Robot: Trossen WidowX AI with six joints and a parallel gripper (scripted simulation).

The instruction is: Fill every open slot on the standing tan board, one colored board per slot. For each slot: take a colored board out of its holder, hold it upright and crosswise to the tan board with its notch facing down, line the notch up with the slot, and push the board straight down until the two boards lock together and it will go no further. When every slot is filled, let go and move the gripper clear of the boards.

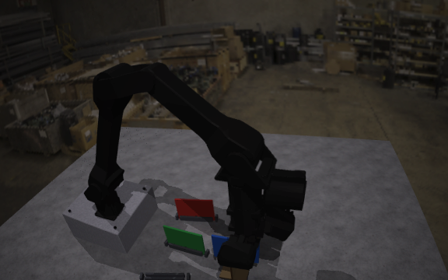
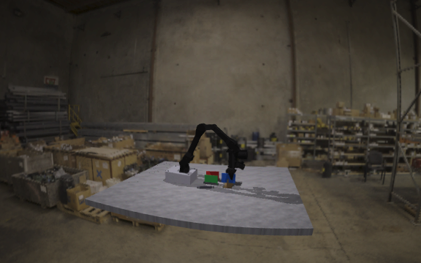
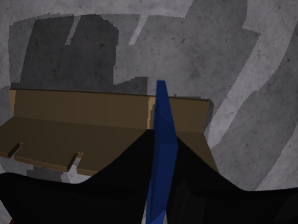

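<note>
Jaws [image 1: 233, 268] [image 2: 231, 177] clamped on a blue board [image 1: 218, 245] [image 2: 225, 177] [image 3: 165, 120], the arm works over the tan board [image 1: 240, 274] [image 2: 228, 185] [image 3: 80, 106], apparently seating it; next comes a straight downward push until it locks.

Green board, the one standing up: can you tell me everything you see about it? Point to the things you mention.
The green rectangular board [image 1: 183, 239] [image 2: 210, 179] is thin, flat and plain, with straight edges. It stands upright on its long side in a dark gray holder [image 1: 187, 249] [image 2: 212, 183], which touches its bottom. Behind it is a red rectangular board [image 1: 194, 208] [image 2: 212, 173], not touching it. I can't see its notch or tell what it's made of.
</note>
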